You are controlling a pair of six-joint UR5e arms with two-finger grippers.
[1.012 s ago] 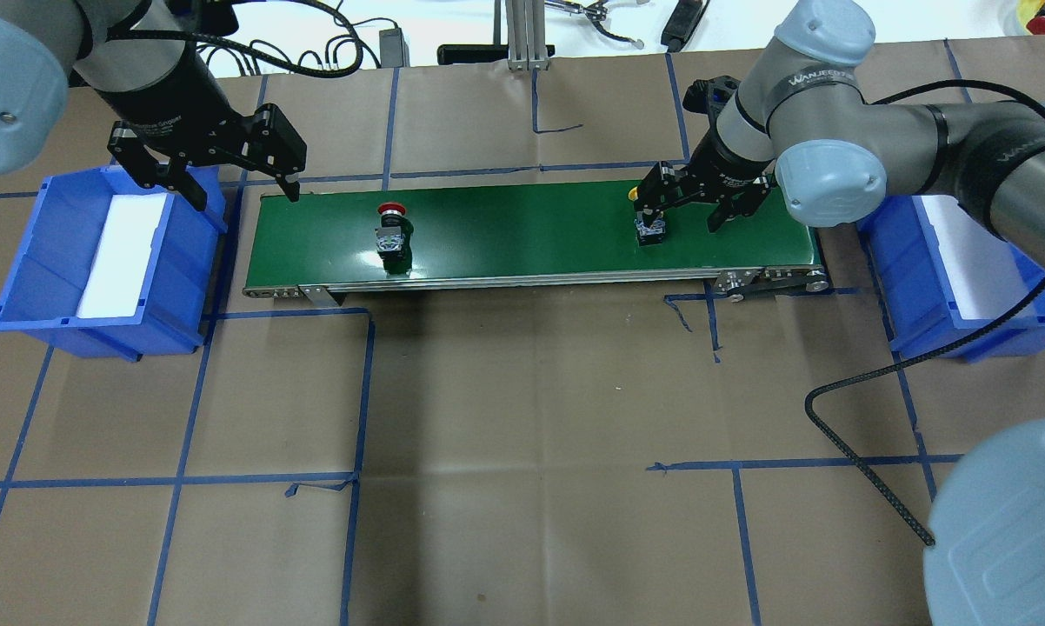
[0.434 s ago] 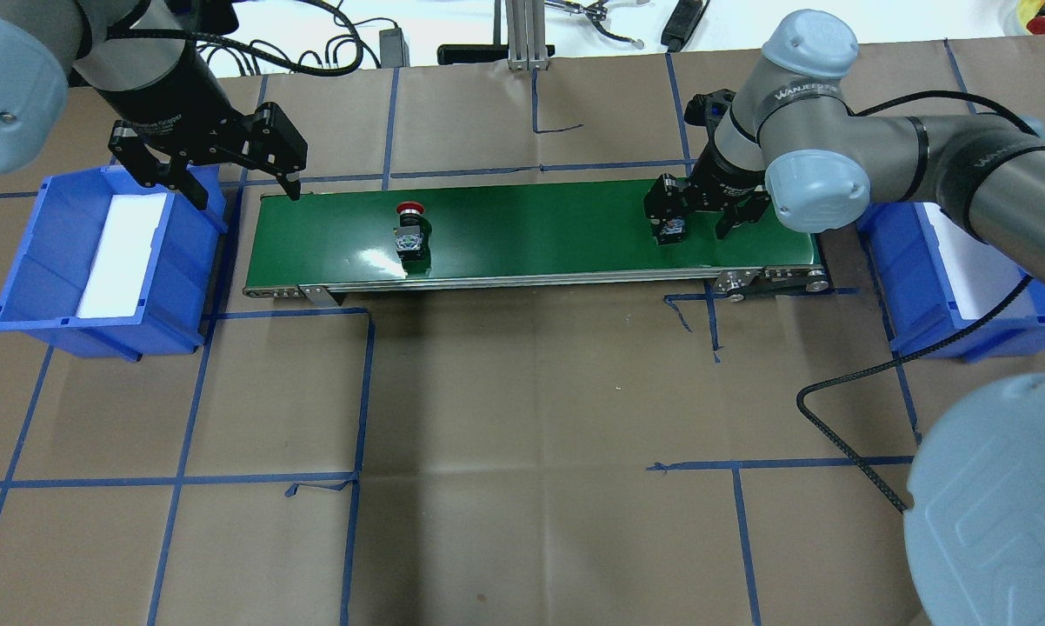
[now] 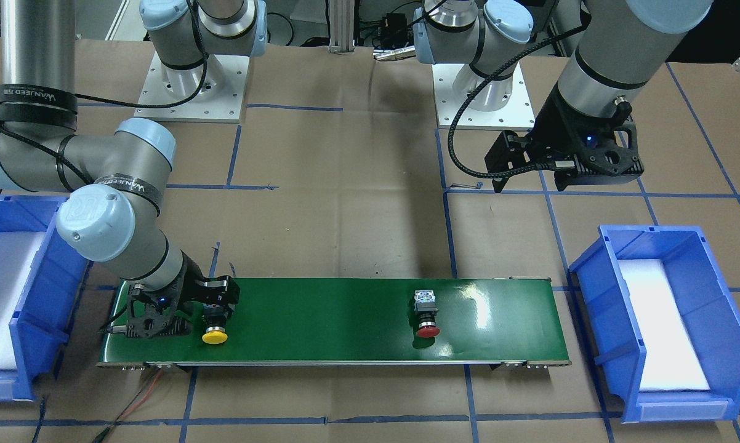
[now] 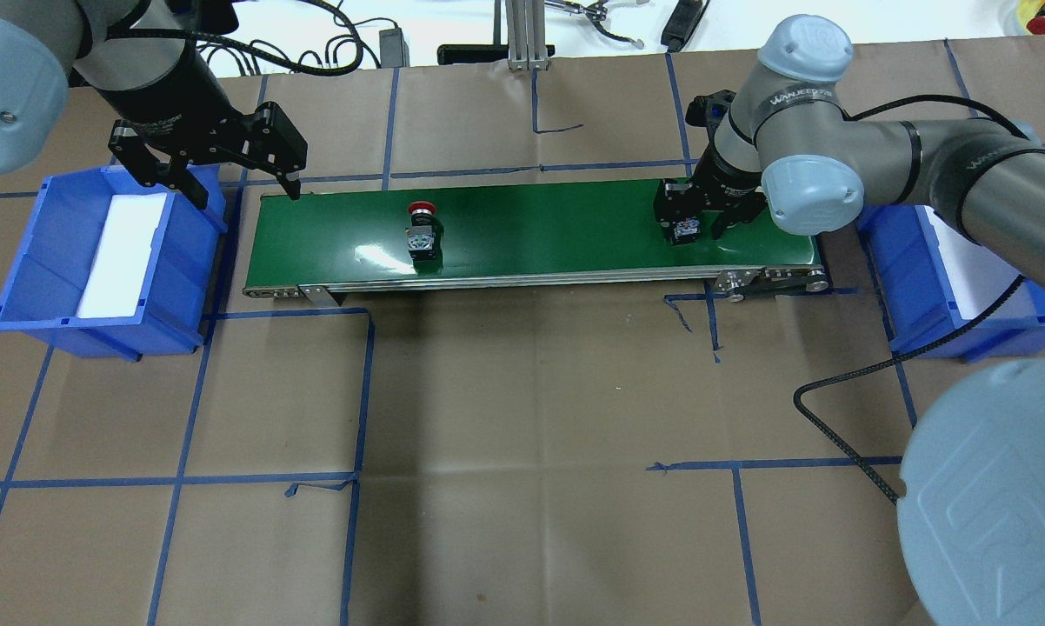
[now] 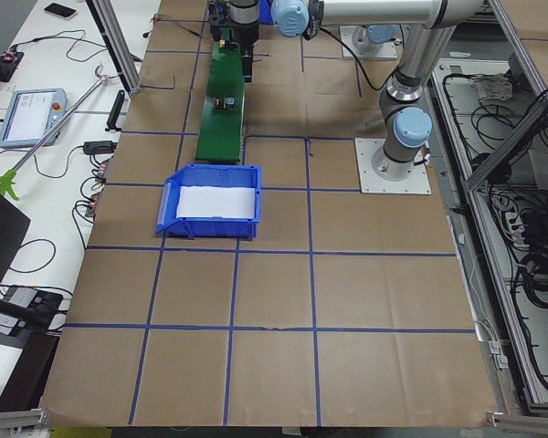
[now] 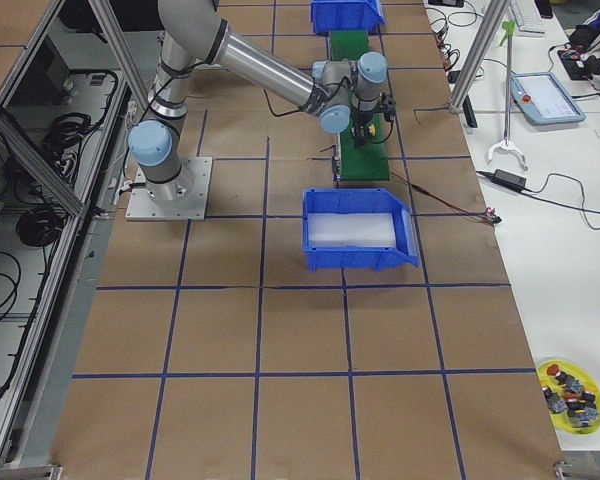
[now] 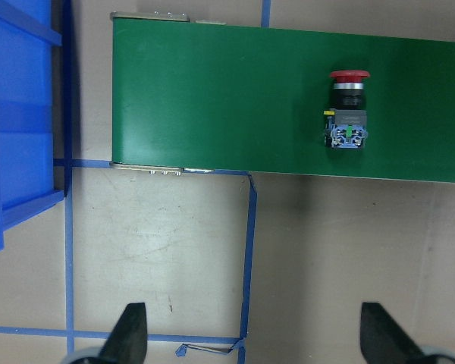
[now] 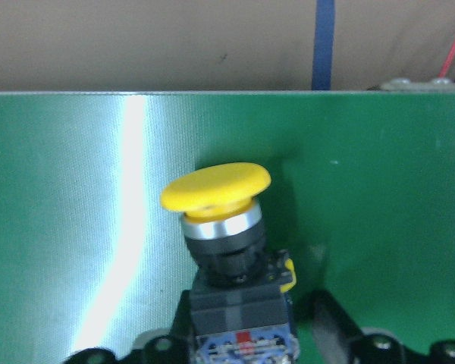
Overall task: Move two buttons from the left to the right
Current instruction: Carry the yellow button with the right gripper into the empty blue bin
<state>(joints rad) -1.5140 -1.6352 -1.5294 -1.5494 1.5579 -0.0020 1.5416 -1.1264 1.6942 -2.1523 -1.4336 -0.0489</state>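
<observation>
The yellow button [image 3: 215, 335] lies on its side near the right end of the green belt [image 4: 531, 226], its cap pointing away from the robot. My right gripper [image 4: 695, 228] is low over it and open, jaws on either side of the black-and-grey body [image 8: 239, 303] with a small gap. From overhead the gripper hides the yellow cap. The red button [image 4: 422, 233] lies on its side left of the belt's middle and also shows in the left wrist view [image 7: 347, 114]. My left gripper [image 4: 244, 191] is open and empty, raised near the belt's left end.
A blue bin [image 4: 36, 252] with a white liner stands left of the belt. A second blue bin [image 4: 914, 261] stands right of it, partly under the right arm. Brown paper with blue tape lines covers the table. A black cable [image 4: 835, 417] loops at the right.
The red button has moved to the right along the belt. My right gripper has shifted right and settled lower over the yellow button, hiding its cap from overhead. The left gripper has not moved.
</observation>
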